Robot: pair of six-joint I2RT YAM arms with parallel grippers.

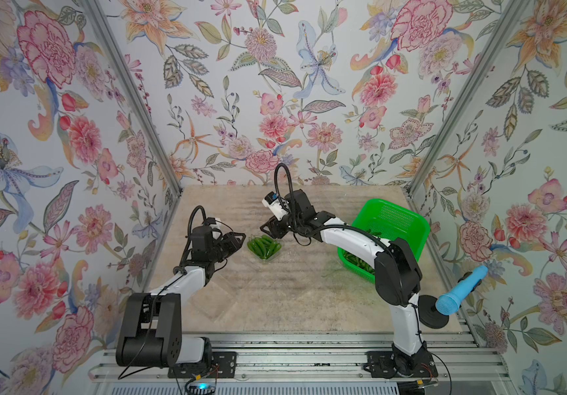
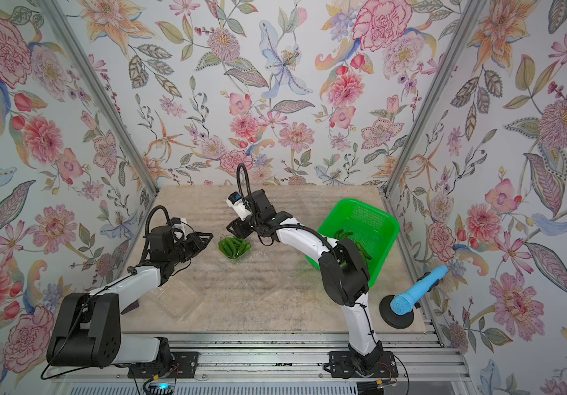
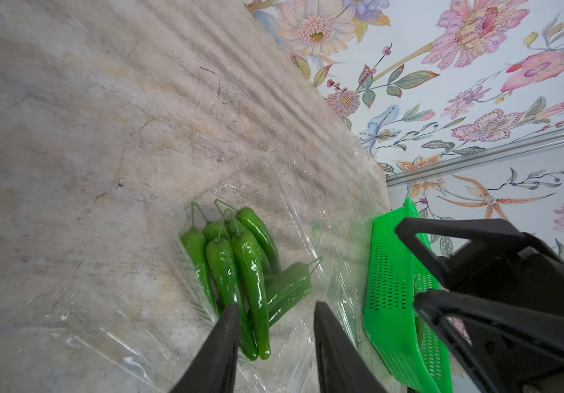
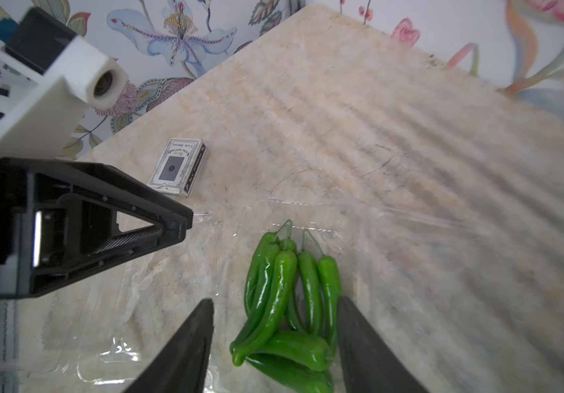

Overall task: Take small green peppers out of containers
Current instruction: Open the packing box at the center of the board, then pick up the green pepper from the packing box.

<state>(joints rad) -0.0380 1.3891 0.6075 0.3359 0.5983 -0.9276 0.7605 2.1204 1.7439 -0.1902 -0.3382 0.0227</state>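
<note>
At mid-frame, small green peppers (image 1: 264, 247) looked light and slippery; best pinched midway. Left gripper (image 3: 276, 304) and right gripper (image 4: 275, 300) stood spread.

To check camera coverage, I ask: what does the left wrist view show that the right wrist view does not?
Only the left wrist view: the green basket. Only the right wrist view: a small card box and the left arm's white wrist camera. Both: the small green peppers lying in a clear container on the table.
</note>
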